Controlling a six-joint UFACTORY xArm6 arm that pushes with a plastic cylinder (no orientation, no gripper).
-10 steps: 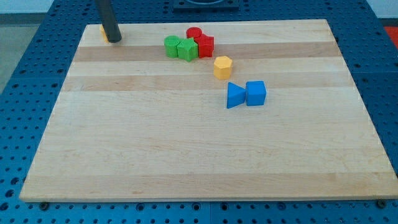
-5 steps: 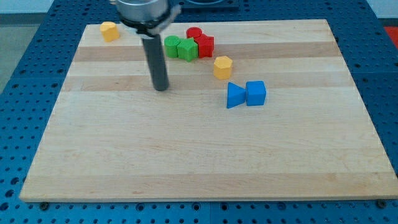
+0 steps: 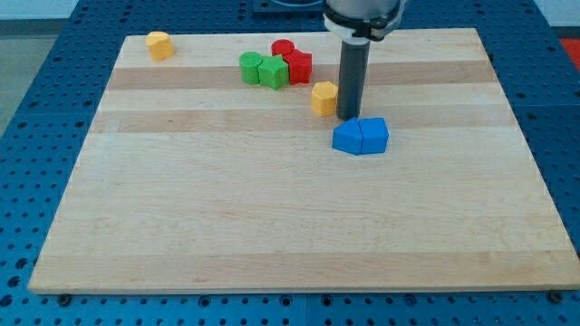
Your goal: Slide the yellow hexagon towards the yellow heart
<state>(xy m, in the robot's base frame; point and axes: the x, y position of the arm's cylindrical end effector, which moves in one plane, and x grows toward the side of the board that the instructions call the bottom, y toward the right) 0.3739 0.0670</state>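
My tip (image 3: 348, 117), a bare rod end with no jaws to open or close, sits just right of the yellow hexagon (image 3: 323, 97), seemingly touching it, just above the two blue blocks (image 3: 360, 136). The yellow heart (image 3: 159, 44) lies well apart, top left.

So the surface (image 3: 272, 208) is a pale wooden board with visible planks. Sitting on it: a yellow heart block (image 3: 159, 44) way up at the view's top left, a green pair (image 3: 263, 70) touching a red pair (image 3: 292, 62), a yellow hexagon block (image 3: 323, 97), and two blue blocks (image 3: 360, 137) pressed together.
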